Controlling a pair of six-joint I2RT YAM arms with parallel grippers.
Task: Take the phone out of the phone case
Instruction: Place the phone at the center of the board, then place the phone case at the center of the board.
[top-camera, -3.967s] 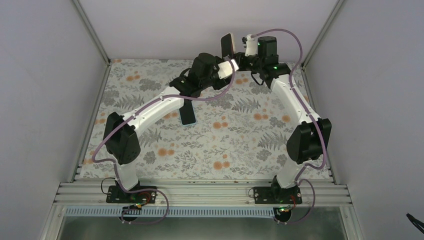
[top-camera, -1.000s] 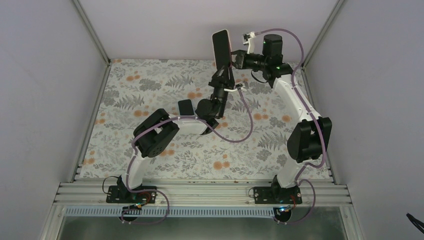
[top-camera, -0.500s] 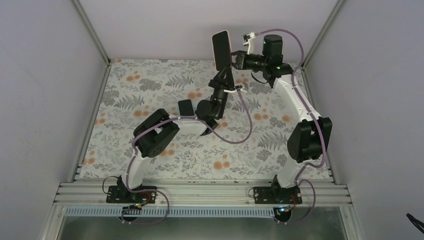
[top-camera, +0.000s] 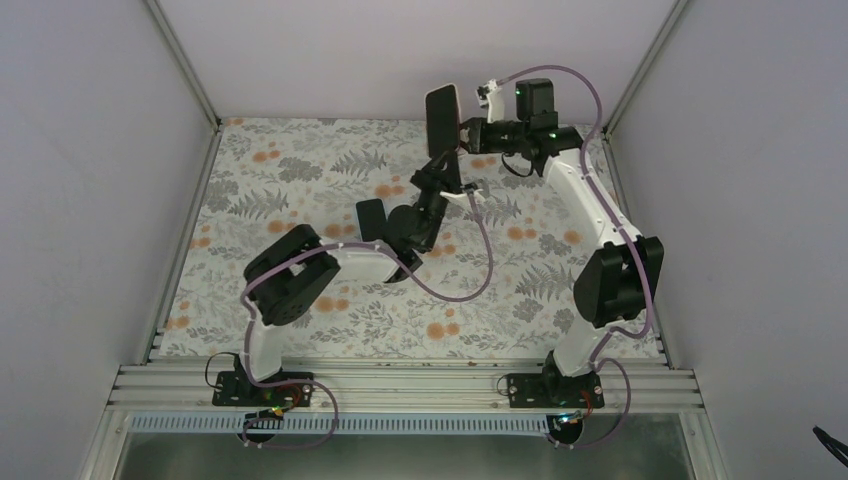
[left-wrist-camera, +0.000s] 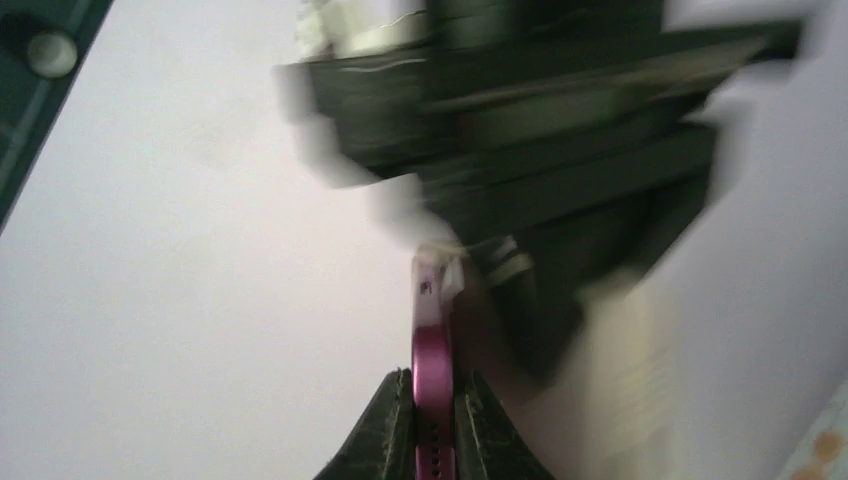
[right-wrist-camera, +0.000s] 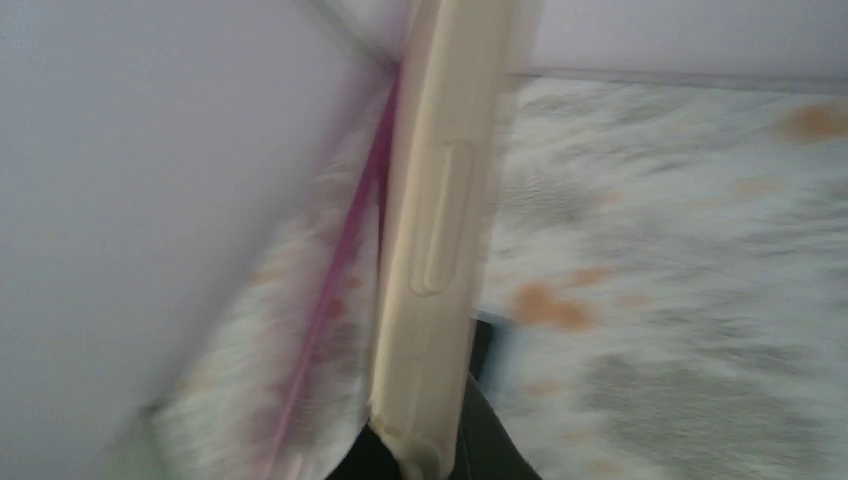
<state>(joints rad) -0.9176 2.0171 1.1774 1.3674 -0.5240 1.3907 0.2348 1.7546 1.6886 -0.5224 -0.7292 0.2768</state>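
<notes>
The two arms are holding the phone (top-camera: 441, 112) upright in the air above the far half of the table (top-camera: 290, 170), well clear of it. This is likely so that each arm can pull on a different part without the table getting in the way.

The right jaws are gripping the cream case (right-wrist-camera: 432, 250) by its near end, set narrow and pressing on both faces. In the right wrist view the phone's pink edge is standing slightly off the case along its left side. The two seem to be parting there, but blur is hiding how far.

The left jaws are pointing up from below and pinching the phone's pink edge, nearly closed, with a pad touching each side. I judge that the phone is sitting partly in the case, with the peel under way and not finished.
</notes>
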